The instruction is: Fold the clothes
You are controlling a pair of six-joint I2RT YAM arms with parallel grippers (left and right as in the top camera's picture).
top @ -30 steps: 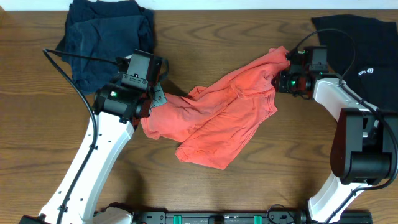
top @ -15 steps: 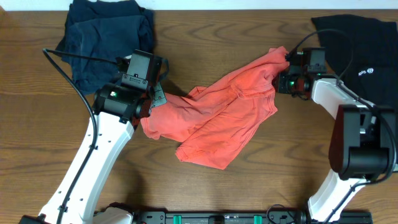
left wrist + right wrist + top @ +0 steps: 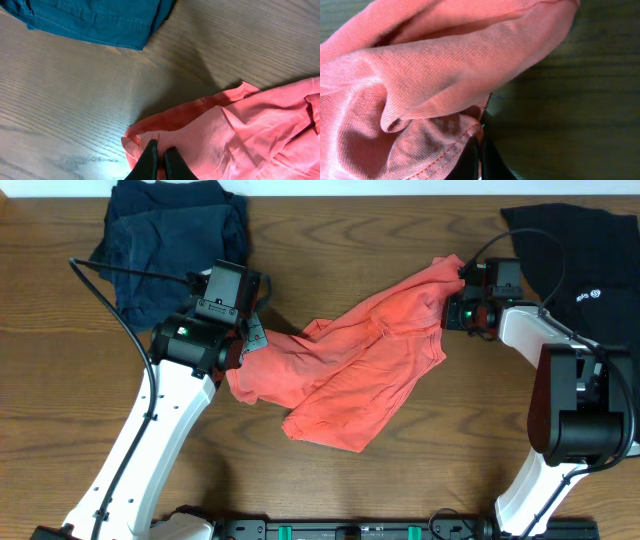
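A crumpled coral-red cloth T-shirt (image 3: pixel 350 370) lies in the middle of the brown wooden counter (image 3: pixel 420 480). It stretches slantwise from lower left to upper right, bunched in folds rather than flat. Its lower-left edge sits under the head of the left arm (image 3: pixel 165 420), which is white with a black wrist. Its upper-right corner reaches the head of the right arm (image 3: pixel 535 332).

The left jaws are closed almost all the way, with only a thin slit between them. In the left wrist view the two dark fingers (image 3: pixel 148 161) pinch a fold of the T-shirt (image 3: pixel 240 135) just inside its rolled hem, well above the counter. The right jaws are likewise pressed close together. In the right wrist view their dark fingers (image 3: pixel 492 167) nip the stitched hem of the T-shirt (image 3: pixel 420 75). Its ribbed cloth fills the left and top of that view, with bare counter to the right.

A heap of navy-blue cloth garments (image 3: pixel 170 240) lies at the counter's far left corner, apart from the T-shirt and close behind the left arm's head. The same heap (image 3: pixel 90 17) shows its stitched edge at the top of the left wrist view, with bare wood between it and the red cloth. A black cloth garment with a small white logo (image 3: pixel 610 250) lies at the far right corner, partly under the right arm and its cable.
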